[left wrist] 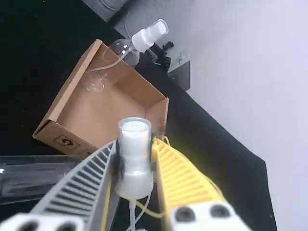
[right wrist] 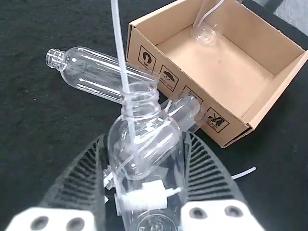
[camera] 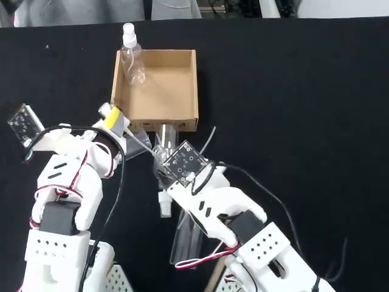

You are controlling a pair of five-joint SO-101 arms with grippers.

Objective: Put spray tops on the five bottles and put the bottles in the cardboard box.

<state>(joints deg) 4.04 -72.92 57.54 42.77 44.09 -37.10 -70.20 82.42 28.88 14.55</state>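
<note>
Bottle (right wrist: pixel 144 159) was clamped mid-body by the right tool (right wrist: pixel 144 139), near the box (right wrist: pixel 173 77); spray top (left wrist: pixel 134 163) was pinched in the left tool (left wrist: pixel 134 144), its tube (right wrist: pixel 122 67) fed into the neck. Light, slippery, thin plastic: a gentle mid-body grip was judged best.

table (camera: pixel 304 91) black | cardboard box (camera: pixel 164 97) brown | spray top (left wrist: pixel 134 154) between left jaws white | bottle (right wrist: pixel 154 139) between right jaws clear
</note>
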